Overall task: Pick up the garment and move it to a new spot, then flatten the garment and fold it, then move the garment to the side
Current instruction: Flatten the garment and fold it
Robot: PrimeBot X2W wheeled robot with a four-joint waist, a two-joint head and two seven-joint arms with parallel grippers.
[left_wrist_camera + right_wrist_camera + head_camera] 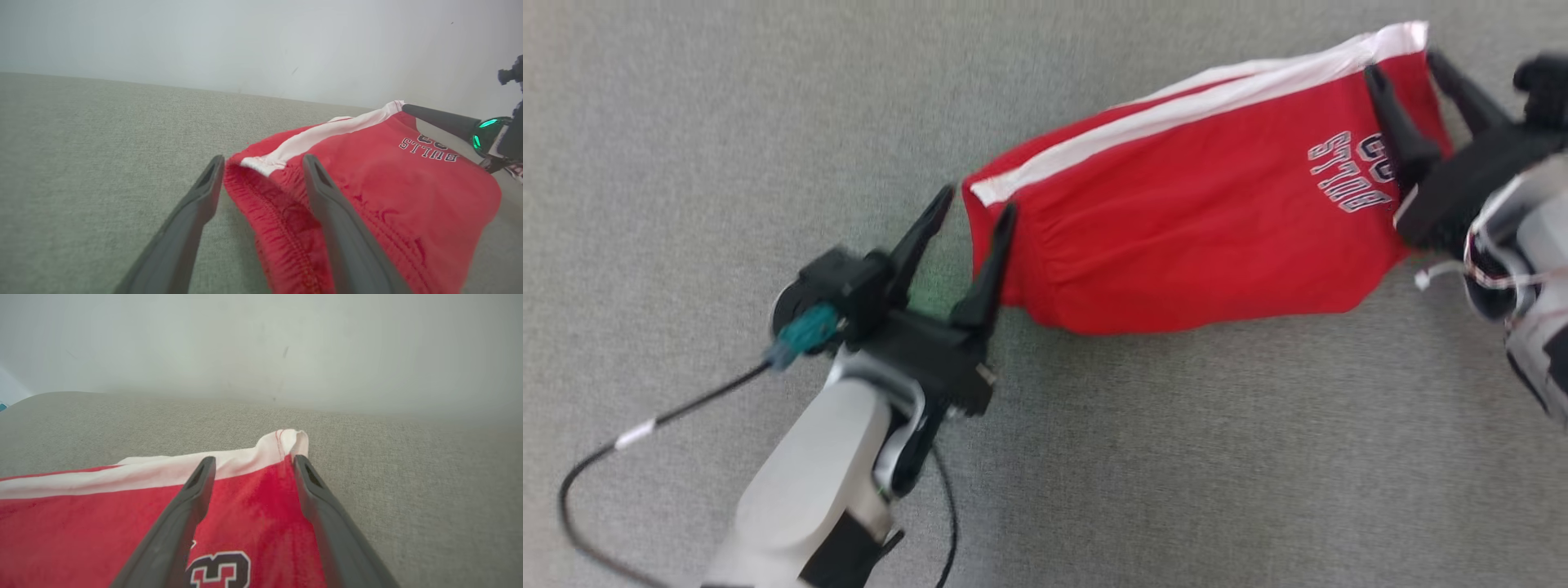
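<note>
Grey surface (pixel 768 122) holds red shorts (pixel 1176 220), waistband by spread left pincer (pixel 978 200), hem by spread right pincer (pixel 1403 63).

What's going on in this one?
A two-armed robot is working on red shorts lying on a grey fabric surface. Its left gripper stands open astride the waistband end. Its right gripper is open over the leg end, by the white stripe. Neither is closed on the cloth.

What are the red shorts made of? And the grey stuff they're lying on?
The red shorts look like soft, matte knit cloth, maybe cotton jersey: they wrinkle, and the waistband is gathered. The grey surface looks like woven fabric or low carpet, with a fine speckled weave and no shine.
</note>
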